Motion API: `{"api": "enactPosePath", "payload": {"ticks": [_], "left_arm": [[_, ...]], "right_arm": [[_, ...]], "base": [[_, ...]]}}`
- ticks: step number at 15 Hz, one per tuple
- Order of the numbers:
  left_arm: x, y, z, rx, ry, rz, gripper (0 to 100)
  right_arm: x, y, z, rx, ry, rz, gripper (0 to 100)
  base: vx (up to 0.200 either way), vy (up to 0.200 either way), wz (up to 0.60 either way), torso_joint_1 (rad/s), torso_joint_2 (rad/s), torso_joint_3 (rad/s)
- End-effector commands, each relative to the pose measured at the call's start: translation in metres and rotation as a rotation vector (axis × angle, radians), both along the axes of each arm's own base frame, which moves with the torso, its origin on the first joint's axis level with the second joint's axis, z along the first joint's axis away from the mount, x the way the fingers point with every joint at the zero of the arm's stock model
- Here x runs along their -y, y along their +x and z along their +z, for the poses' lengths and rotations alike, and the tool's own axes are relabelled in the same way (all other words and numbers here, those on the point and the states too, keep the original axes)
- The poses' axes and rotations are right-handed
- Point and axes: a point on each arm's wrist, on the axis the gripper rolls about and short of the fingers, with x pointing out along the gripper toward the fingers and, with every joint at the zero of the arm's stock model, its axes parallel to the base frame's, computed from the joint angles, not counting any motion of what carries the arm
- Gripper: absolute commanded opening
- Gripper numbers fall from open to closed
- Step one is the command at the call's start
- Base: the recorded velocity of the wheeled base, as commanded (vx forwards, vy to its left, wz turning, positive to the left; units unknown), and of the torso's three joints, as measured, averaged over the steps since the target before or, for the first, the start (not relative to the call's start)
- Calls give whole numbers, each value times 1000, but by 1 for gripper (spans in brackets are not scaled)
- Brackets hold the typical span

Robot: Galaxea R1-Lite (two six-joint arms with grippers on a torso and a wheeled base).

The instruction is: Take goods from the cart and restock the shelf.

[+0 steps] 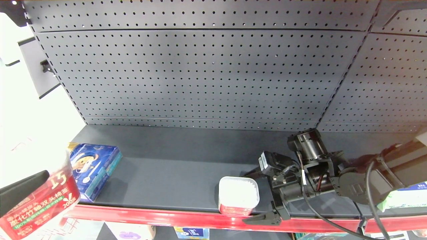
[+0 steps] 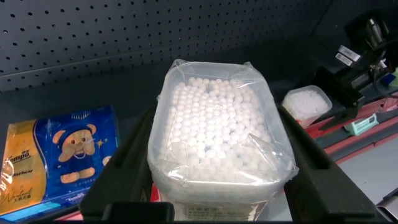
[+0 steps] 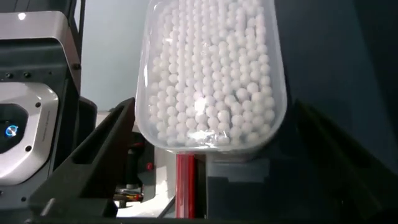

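We count two swab boxes: first box (image 2: 214,124) clenched in the left gripper (image 2: 217,121), before the shelf (image 1: 173,160)'s left end; second box (image 1: 238,195) at its front lip, right gripper (image 3: 214,106) released around it; one tissue pack (image 1: 95,170) far left

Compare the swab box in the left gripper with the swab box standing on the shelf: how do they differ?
The held swab box hangs clear of the shelf in the left gripper; the shelf swab box stands at its red front edge, by the right gripper. The held swab box is tilted, red label showing; the shelf swab box is upright, white top up. Both are clear tubs of white swabs.
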Motion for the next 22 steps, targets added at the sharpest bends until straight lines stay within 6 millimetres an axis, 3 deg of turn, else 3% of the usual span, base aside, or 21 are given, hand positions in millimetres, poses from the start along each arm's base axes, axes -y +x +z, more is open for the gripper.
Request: {"api": "enactPosePath", "payload": {"ticks": [1,4,8,12,15,16,17,18,22], "left_arm": [[0,1,0,-6,1,-3,0],[1,4,0,-15,0,-20,0],[4,11,-2,-46,1,-70,0],[11,22,2,-73,7,-122,0],[25,45,1,-136,7,-259,0],[26,48,1,-137,8,-266,0],[35,70,-3,-143,27,-293,0],[40,82,-3,-144,38,-312,0],[65,130,-9,-210,21,-491,0]], "right_arm": [[7,-4,6,17,-3,-25,100],[29,-18,11,20,-23,-89,100],[73,-41,31,62,-2,-226,100],[107,-92,55,110,35,-425,100],[130,-153,84,193,151,-852,100],[132,-157,86,201,165,-883,100],[141,-185,94,294,251,-1063,100],[146,-199,98,352,299,-1137,100],[160,-226,103,479,413,-1468,100]], "base": [[0,0,0,0,0,0],[0,0,0,0,0,0],[0,0,0,0,0,0],[0,0,0,0,0,0],[0,0,0,0,0,0],[0,0,0,0,0,0],[0,0,0,0,0,0],[0,0,0,0,0,0],[0,0,0,0,0,0]]}}
